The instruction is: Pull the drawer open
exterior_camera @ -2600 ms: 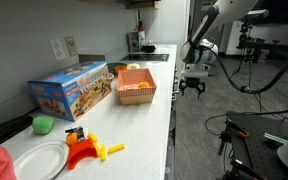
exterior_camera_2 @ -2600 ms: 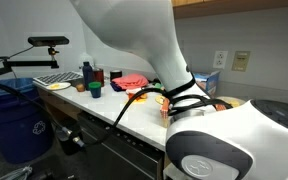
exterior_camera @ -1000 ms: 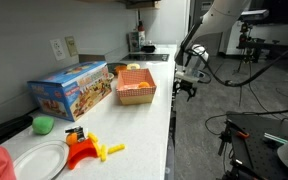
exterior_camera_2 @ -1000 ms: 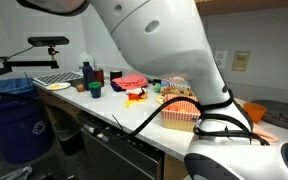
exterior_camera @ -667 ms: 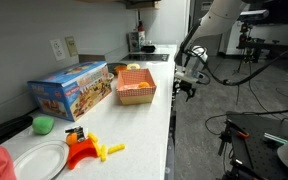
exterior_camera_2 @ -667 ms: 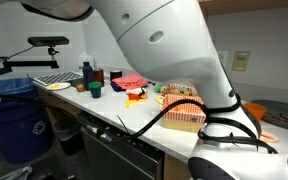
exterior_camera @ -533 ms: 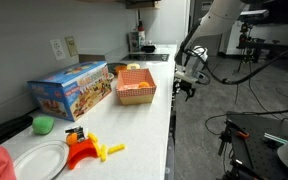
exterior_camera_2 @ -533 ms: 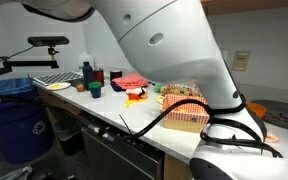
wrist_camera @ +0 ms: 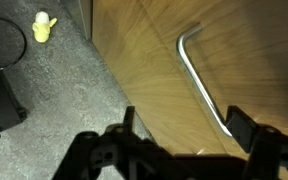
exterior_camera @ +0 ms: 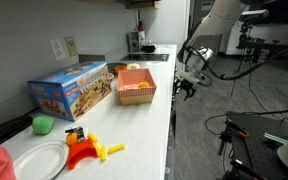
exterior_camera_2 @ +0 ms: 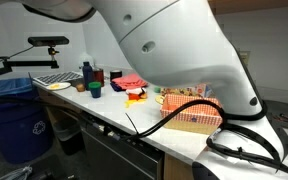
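Note:
In the wrist view a flat, light wood-toned cabinet front (wrist_camera: 154,80) fills the right part of the frame, with a silver bar handle (wrist_camera: 199,85) running down it. I take it for the drawer front; no gap shows. My gripper (wrist_camera: 184,135) is open, and its right finger sits close beside the handle's lower end without gripping it. In an exterior view my gripper (exterior_camera: 187,88) hangs just off the counter's front face, below the top. The other exterior view is mostly filled by my arm (exterior_camera_2: 174,50), with the gripper out of frame.
On the counter (exterior_camera: 164,110) stand an orange woven basket (exterior_camera: 136,87), a colourful toy box (exterior_camera: 74,88), a green cup (exterior_camera: 44,124), an orange toy (exterior_camera: 82,150) and a white plate (exterior_camera: 34,160). A yellow object (wrist_camera: 44,27) lies on the grey floor.
My gripper has moved down and in towards the counter's front face. In the arm-filled exterior view my arm has swung right, uncovering the basket.

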